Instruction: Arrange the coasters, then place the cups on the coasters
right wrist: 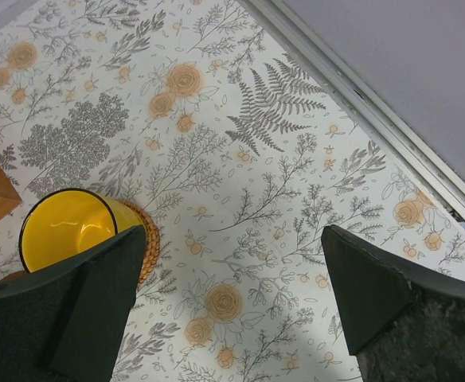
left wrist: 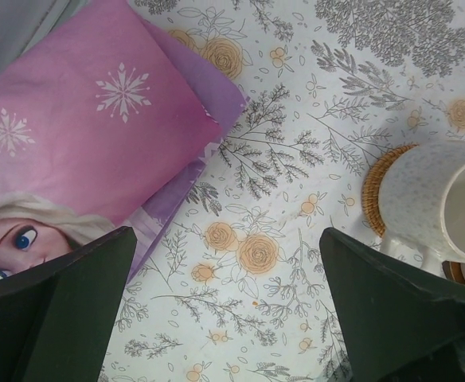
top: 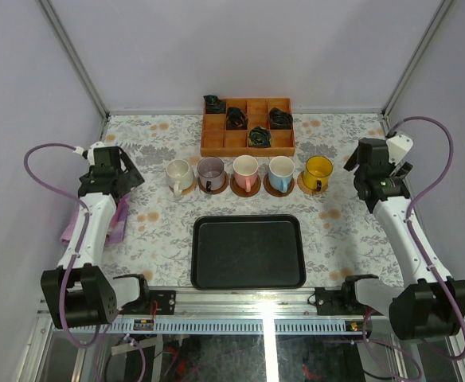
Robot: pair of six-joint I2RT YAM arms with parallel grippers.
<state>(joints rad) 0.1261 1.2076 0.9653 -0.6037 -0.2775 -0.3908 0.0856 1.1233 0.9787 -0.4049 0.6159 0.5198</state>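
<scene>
— Floral-printed tablecloth [top: 161, 231] everywhere, I see. What's nearest you?

— Between my bases lies a flat black rectangular tray [top: 248, 251]. Left of it, a pink snowflake-printed packet [left wrist: 73, 119] lies just beside my left pincer [left wrist: 226, 318], whose jaws stand wide apart, gripping nothing. My right pincer [right wrist: 232, 310] hovers near the table's right edge, likewise spread and bare.

— And the mugs?

— Beyond the tray, in one row from left to right: a cream-white handled mug [top: 177, 173], a mauve mug [top: 211, 171], a pink mug [top: 245, 170], a light blue mug [top: 281, 170] and a yellow mug [top: 318, 171]. Each stands on one of the thin round brown coasters [top: 188, 190]. Farther back, an orange square-celled wooden box [top: 248, 127] holds small dark objects [top: 258, 136].

— So what's left?

— Little, I judge, beyond checking that every mug sits centred. The cream one may sit toward one edge of its coaster, though I cannot tell. Any nudge should come gently from the row's outer ends, since the mugs stand close together.
</scene>
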